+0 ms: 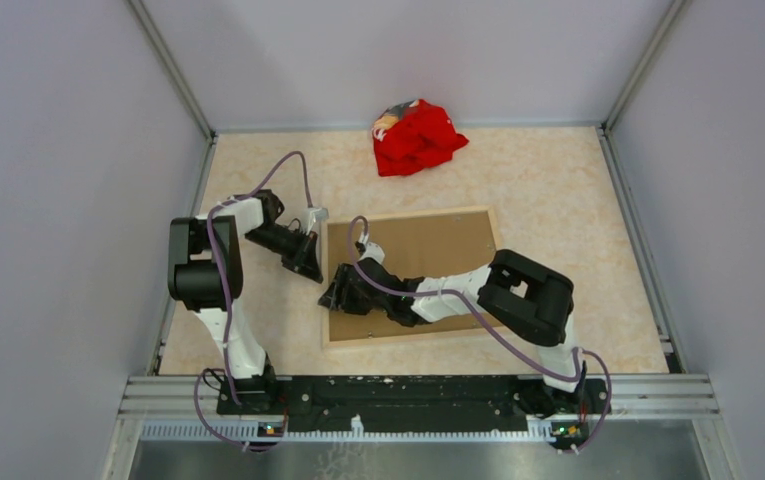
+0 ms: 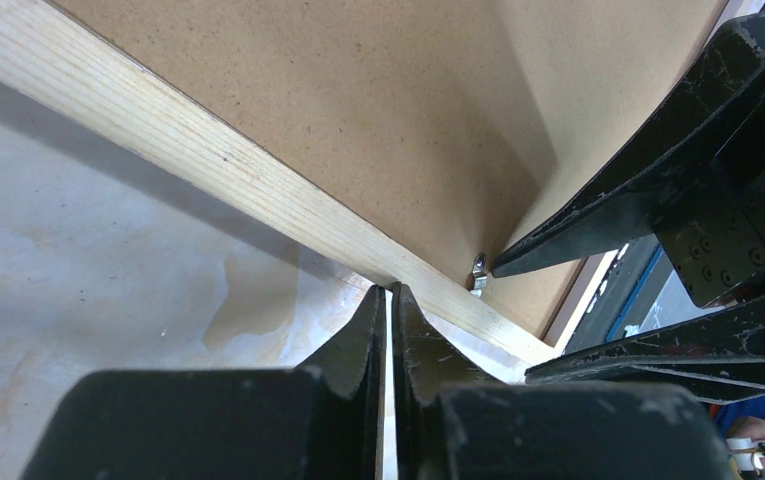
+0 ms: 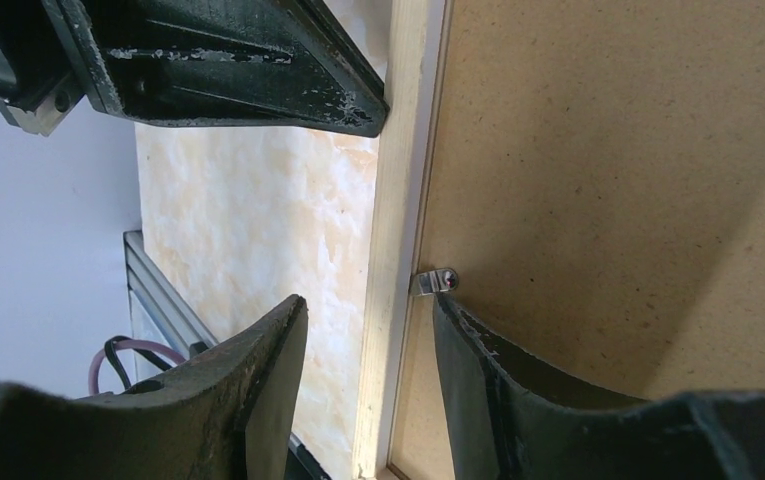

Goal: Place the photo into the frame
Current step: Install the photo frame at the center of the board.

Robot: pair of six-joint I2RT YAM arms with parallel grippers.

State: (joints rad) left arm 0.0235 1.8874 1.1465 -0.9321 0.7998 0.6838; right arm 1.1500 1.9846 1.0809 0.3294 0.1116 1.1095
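Lying back-up on the pale marbled table (image 1: 558,200): the frame (image 1: 418,214), one item, pale wood rails showing, with a plain brown backing board (image 1: 428,245) seated inside them. It sits mid-table, long sides running left to right, with both arms working at its left rail. Left gripper (image 1: 311,270): jaws pressed together with nothing between them, the tips set against the outer side of the left rail, toward its far end; whether they press on the wood or merely meet it cannot be told. Right gripper (image 3: 370,300): jaws apart and astride the same rail, nearer the robot; one finger (image 3: 278,370) hangs over the table outside the frame, the other (image 3: 468,370) over the backing board inside it. The rail passes between the two fingers with a gap on either side, so nothing is clamped. Small metal retaining tab (image 3: 434,281): fixed at the inner side of the rail, lapping onto the board, just beyond the tip of the inner finger. The two grippers stand close together along the rail, tips near but apart. Crumpled red cloth (image 1: 416,137): one item, at the far edge of the table, well apart from the frame.
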